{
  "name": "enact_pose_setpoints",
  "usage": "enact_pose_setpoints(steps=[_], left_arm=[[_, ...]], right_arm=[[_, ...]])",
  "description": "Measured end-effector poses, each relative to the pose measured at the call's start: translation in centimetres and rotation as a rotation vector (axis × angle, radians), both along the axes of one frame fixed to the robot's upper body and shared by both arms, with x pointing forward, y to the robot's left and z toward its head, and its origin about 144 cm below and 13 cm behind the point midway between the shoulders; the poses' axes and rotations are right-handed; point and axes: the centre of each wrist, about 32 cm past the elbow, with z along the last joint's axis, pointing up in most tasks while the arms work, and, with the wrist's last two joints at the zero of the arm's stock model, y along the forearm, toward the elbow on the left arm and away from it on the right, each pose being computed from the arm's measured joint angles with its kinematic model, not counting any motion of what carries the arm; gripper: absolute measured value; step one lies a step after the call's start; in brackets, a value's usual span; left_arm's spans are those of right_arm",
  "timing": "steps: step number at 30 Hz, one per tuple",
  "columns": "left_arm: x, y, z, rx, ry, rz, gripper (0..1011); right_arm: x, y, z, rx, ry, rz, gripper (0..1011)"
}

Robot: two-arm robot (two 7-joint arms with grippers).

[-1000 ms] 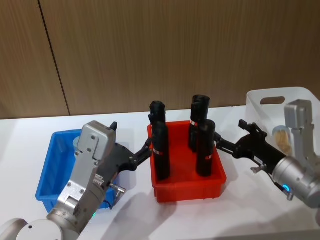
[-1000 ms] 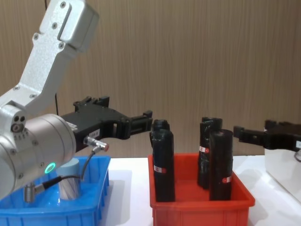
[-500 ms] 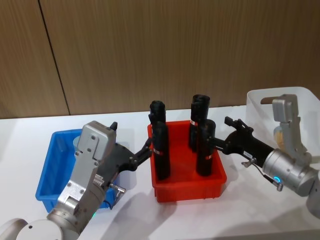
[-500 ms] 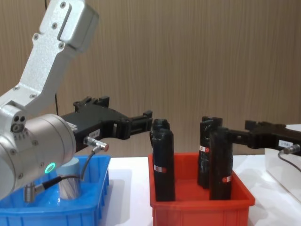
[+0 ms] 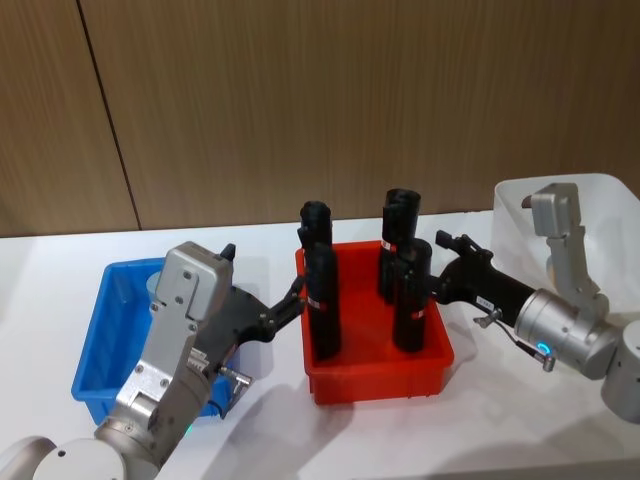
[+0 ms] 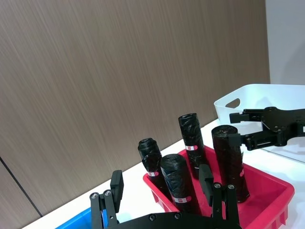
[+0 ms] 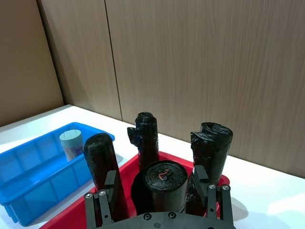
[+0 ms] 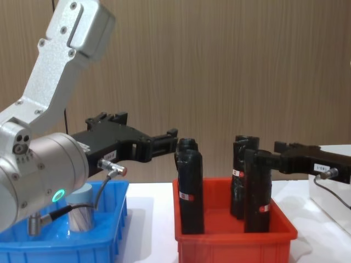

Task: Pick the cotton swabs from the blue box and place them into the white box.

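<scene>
Cotton swabs [image 7: 72,144] beyond right fingers [image 7: 110,183]

Obstacles: I see four black rolls [image 5: 321,300] upright in the red bin [image 5: 380,382], table centre | right gripper [image 5: 437,268], fingers spread, just beside the 3 o'clock roll [image 5: 411,297] | left gripper [image 5: 296,293], fingers apart, at the bin's 9 o'clock rim | Free: space above the blue box [image 5: 95,362], its cotton swabs [image 8: 80,215] under the left arm; white box [image 5: 610,195] top unobstructed.

The left hand [image 5: 293,297] reaches toward 3 o'clock from the lower left, its fingers [image 6: 116,184] spread apart, forearm angled up. The right hand [image 5: 436,270] points toward 9 o'clock, level and outstretched, its fingers [image 7: 109,183] likewise parted.
</scene>
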Motion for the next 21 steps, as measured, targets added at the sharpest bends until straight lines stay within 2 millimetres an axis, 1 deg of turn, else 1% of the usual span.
enact_pose_setpoints(steps=[21], left_arm=[[0.0, 0.0, 0.0, 0.000, 0.000, 0.000, 1003]], right_arm=[[1.6, -0.2, -0.3, 0.003, 0.008, 0.026, 1001]])
